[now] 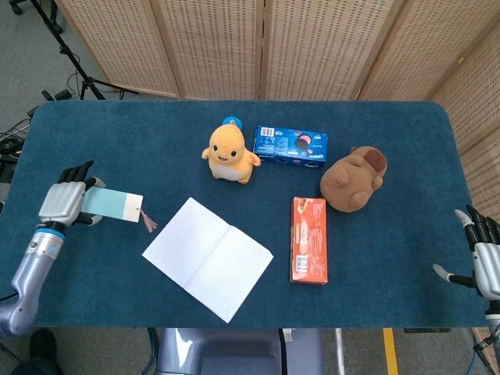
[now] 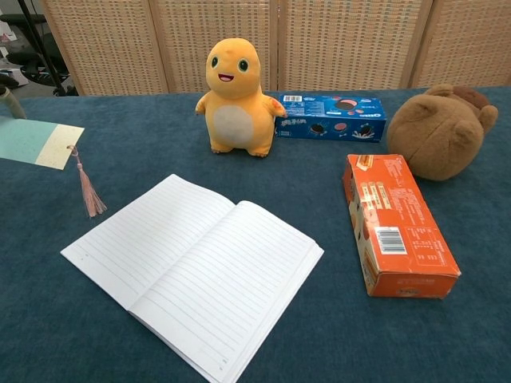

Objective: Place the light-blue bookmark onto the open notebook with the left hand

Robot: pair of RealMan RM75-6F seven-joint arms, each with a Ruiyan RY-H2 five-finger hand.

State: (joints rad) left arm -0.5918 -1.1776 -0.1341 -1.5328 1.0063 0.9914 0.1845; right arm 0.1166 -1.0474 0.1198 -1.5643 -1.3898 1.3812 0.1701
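While the left hand (image 1: 62,201) grips the light-blue card bookmark (image 1: 112,205) clear of the table, its pink tassel (image 2: 88,191) dangles beside the open lined notebook (image 1: 207,257); the right hand (image 1: 484,254) is open and holds nothing.

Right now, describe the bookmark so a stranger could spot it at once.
Start at the open notebook in the middle of the blue table, then look toward the table's left edge. There the left hand holds the bookmark lifted off the cloth. It is the only flat light-blue card, with a cream end and a pink tassel hanging down.
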